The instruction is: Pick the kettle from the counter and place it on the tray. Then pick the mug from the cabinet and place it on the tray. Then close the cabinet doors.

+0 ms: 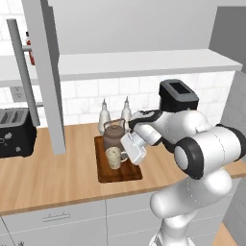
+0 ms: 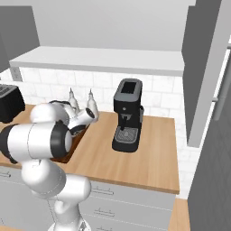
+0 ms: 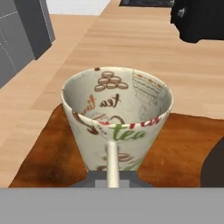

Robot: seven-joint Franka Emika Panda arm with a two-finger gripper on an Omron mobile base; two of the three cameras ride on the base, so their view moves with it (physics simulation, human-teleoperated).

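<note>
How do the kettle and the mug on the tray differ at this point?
The kettle is dull brown and squat with an arched top handle; the mug is cream, printed, with a side handle. The kettle is clearly bigger than the mug. The kettle sits at the tray's back end, nearer the wall; the mug stands in front of it. The gripper is shut on the mug's handle, while the kettle stands free. Both are upright over the tray.

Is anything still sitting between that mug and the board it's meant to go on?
Nothing visible. The mug is already over the tray, beside the kettle, with the gripper shut on its handle.
</note>
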